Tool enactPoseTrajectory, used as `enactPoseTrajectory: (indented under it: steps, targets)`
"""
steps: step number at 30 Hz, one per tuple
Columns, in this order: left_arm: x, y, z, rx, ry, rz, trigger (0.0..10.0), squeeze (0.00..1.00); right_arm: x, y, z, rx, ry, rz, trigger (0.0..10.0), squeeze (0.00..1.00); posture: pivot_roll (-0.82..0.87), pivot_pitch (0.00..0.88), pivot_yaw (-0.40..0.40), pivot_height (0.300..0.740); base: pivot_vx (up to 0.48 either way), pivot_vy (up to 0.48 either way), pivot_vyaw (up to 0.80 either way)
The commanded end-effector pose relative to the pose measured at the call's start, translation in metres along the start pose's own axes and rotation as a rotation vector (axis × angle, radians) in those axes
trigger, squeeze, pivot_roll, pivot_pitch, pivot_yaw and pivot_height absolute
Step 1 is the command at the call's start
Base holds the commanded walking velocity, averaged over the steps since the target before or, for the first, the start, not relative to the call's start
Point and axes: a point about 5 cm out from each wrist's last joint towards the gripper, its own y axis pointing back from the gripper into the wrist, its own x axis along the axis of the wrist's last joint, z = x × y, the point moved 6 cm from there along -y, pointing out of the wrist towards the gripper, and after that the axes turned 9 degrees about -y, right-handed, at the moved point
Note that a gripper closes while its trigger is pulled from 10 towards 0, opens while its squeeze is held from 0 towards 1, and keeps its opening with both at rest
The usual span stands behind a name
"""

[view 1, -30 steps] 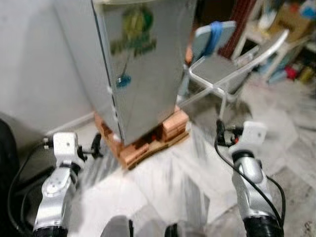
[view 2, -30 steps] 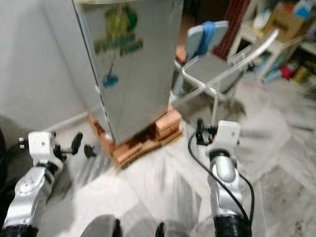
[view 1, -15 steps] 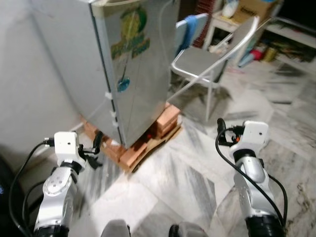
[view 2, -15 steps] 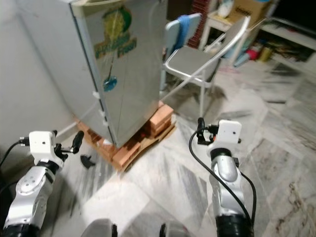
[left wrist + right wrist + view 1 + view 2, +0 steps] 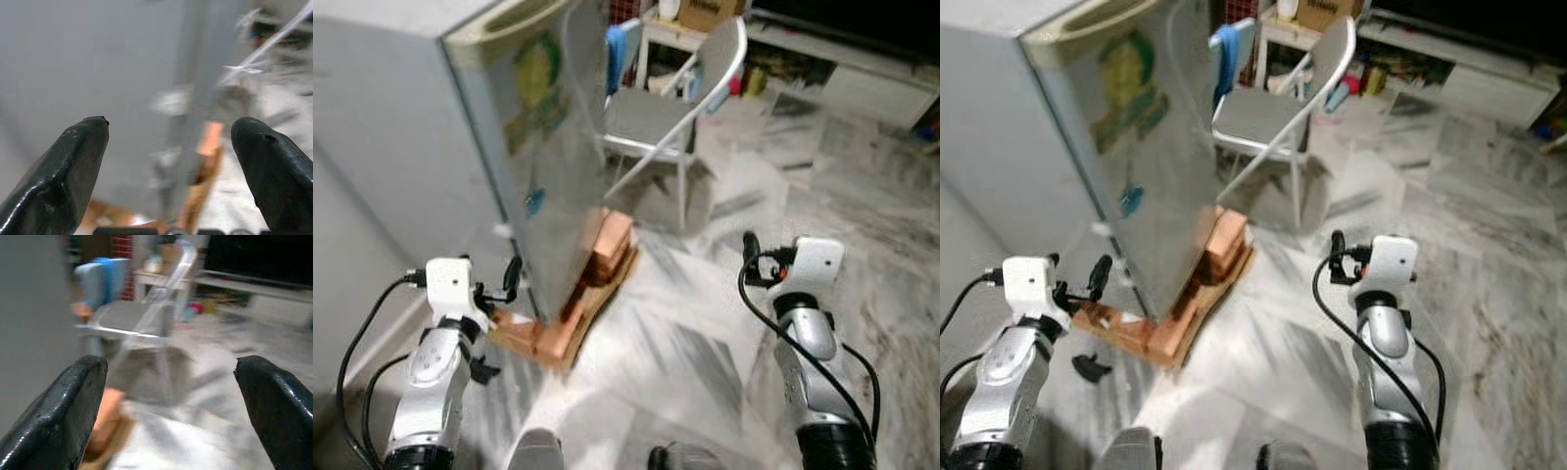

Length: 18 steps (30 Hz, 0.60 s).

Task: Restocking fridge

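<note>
The view has swung right; fridge (image 5: 543, 147) door shut, both pincers empty.

Light: bright, even indoor light — pale sheen on the fridge (image 5: 553, 147) door
Blur: head views smeared, marble floor (image 5: 705, 323) streaky
Wrist views: backgrounds soft — black fingers (image 5: 63, 176) sharper
Shadows: soft under the chair (image 5: 666, 108)

My arms are silver with white wrist blocks, and my fingers (image 5: 63, 181) are glossy black. The fridge (image 5: 543, 166) before me is pale grey-silver, with a green and yellow sticker (image 5: 536, 83) and a small blue mark lower down. It stands on orange-red bricks (image 5: 597, 264). The folding chair (image 5: 671, 108) is grey with a blue cloth (image 5: 615, 44) on its back. The floor (image 5: 705, 323) is white marble veined in grey.
</note>
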Motion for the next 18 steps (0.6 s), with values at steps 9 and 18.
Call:
enactPoseTrajectory:
  steps: [9, 18]
  targets:
    - [0.0041, -0.0003, 0.0014, 0.000, -0.007, 0.019, 10.0, 0.00, 0.0026, 0.0009, 0.0079, -0.015, 0.022, 0.001, 10.0, 0.00, 0.07, 0.089, -0.054, 0.740, 0.000, 0.036, -0.07]
    - [0.0086, -0.0045, 0.0093, -0.058, 0.002, 0.033, 10.0, 0.00, 0.0019, 0.0008, 0.0062, -0.011, 0.027, -0.004, 10.0, 0.00, 0.07, 0.095, -0.057, 0.740, 0.000, 0.000, -0.80]
